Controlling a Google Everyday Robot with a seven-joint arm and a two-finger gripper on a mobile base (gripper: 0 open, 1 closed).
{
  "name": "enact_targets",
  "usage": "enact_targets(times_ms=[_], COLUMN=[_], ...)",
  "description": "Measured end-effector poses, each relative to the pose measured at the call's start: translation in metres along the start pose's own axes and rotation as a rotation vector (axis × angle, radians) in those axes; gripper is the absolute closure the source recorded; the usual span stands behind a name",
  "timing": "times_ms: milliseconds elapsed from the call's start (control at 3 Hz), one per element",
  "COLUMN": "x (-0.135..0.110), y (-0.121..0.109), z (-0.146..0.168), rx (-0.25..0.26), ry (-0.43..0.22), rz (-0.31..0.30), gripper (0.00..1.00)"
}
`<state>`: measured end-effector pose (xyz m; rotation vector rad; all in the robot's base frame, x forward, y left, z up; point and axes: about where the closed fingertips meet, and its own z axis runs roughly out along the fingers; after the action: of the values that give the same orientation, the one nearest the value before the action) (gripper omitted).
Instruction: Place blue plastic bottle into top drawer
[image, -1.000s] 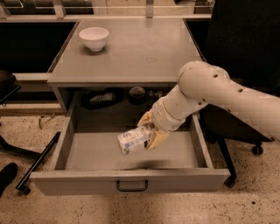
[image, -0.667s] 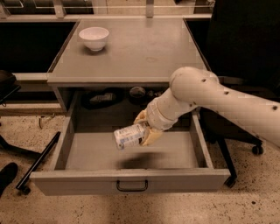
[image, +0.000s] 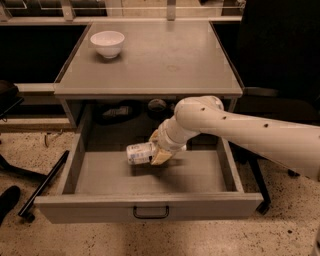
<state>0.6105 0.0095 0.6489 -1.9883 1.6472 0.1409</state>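
Note:
The top drawer (image: 150, 207) is pulled wide open below the cabinet top, its black handle at the front centre. My gripper (image: 156, 150) reaches in from the right over the middle of the drawer and is shut on the blue plastic bottle (image: 139, 153). The bottle lies sideways, pointing left, and hangs a little above the drawer floor, inside the drawer's walls. My white arm (image: 240, 131) crosses the drawer's right side.
A white bowl (image: 107, 43) stands at the back left of the cabinet top (image: 165, 60). Dark objects (image: 117, 111) lie at the back of the drawer under the top. A black bar (image: 42, 184) lies on the floor at the left.
My gripper has moved left and down and back inside the drawer, carrying the bottle with it. The drawer and bowl have not moved.

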Motion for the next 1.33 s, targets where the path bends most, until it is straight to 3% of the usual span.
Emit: enact_targets(times_ms=[333, 667, 1333], x=[0.0201, 0.0211, 0.0211], y=[0.0118, 0.0121, 0.0121], z=[0.0270, 0.0277, 0.0277], rx=[-0.024, -0.024, -0.024], ry=[0.061, 0.065, 0.065], rz=[0.045, 0.054, 0.054], gripper=[1.00, 0.81, 0.35])
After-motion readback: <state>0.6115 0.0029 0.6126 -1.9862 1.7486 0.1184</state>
